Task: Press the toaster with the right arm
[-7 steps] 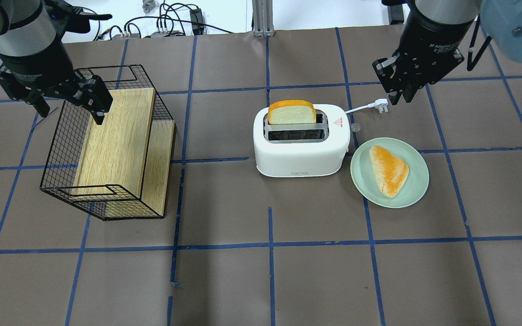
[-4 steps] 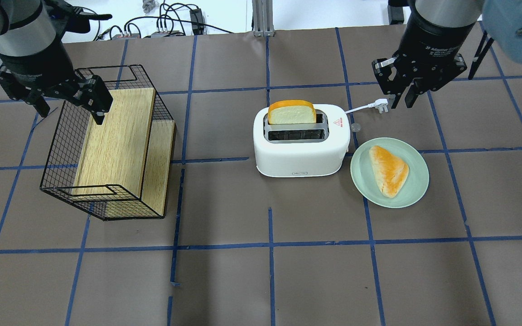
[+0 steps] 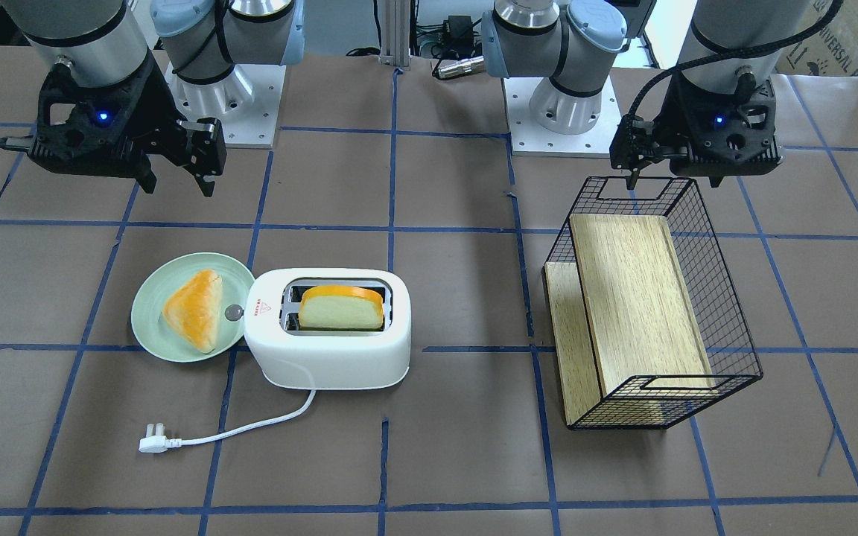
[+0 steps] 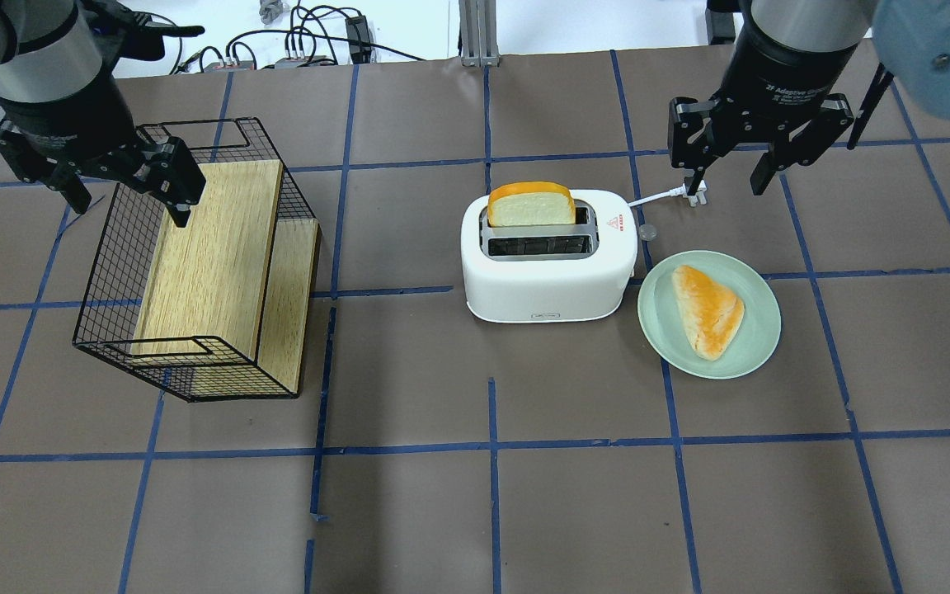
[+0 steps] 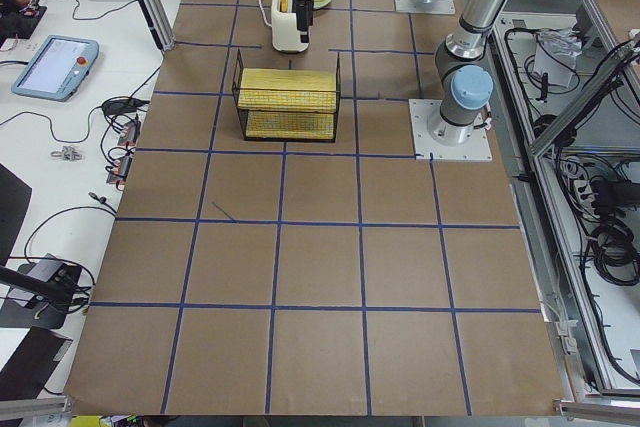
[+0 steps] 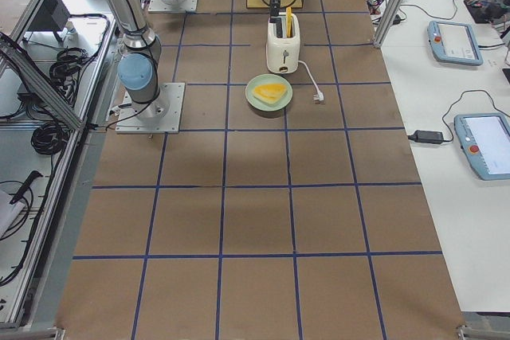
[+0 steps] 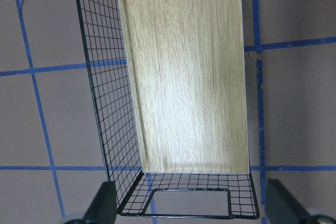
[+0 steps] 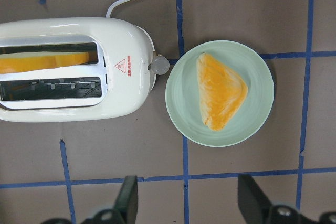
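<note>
Toaster [image 4: 547, 280] mid-table, bread [image 4: 531, 206] in its far slot, plate [image 4: 759, 338] just right, basket [image 4: 112, 247] well left

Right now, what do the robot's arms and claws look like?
The silver-grey right arm and left arm have pale blue joint caps. The black skeletal right gripper and left gripper each show a small blue light. White lettering rings the right wrist.

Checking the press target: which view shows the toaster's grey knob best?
The right wrist-mounted view: the knob sits large, unobstructed at the toaster end beside the plate. Front-facing and overhead show it small; the side views don't resolve it; left wrist misses it.
</note>
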You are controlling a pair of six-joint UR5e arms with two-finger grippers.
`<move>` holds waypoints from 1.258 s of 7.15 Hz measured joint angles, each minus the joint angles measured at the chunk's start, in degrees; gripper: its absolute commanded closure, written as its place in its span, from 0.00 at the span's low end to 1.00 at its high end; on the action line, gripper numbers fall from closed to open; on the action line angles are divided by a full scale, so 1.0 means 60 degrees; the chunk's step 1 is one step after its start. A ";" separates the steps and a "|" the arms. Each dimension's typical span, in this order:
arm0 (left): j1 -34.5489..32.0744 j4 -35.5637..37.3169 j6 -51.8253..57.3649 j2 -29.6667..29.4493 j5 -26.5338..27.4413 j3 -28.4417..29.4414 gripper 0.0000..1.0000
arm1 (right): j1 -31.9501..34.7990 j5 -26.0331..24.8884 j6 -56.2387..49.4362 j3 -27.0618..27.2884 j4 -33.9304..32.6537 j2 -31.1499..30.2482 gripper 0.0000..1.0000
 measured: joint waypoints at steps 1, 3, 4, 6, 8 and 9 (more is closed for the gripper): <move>0.0000 0.0000 0.0001 0.0001 0.0000 0.0000 0.00 | -0.0036 0.0105 -0.0502 0.0012 -0.0138 0.0018 0.00; 0.0000 0.0000 -0.0005 0.0004 0.0000 0.0000 0.00 | -0.0057 0.0136 -0.0946 0.0020 -0.0444 0.0006 0.00; 0.0000 0.0000 -0.0003 0.0004 0.0000 0.0000 0.00 | -0.0060 0.0131 -0.0986 0.0021 -0.0490 0.0004 0.00; 0.0000 0.0000 -0.0006 0.0004 0.0000 0.0000 0.00 | -0.0054 0.0053 -0.1070 0.0022 -0.0495 -0.0010 0.00; 0.0000 0.0000 -0.0004 0.0004 0.0000 0.0000 0.00 | -0.0049 0.0004 -0.1090 0.0021 -0.0491 -0.0014 0.00; 0.0000 0.0000 -0.0006 0.0004 0.0000 0.0000 0.00 | -0.0043 0.0003 -0.1074 0.0015 -0.0484 -0.0014 0.00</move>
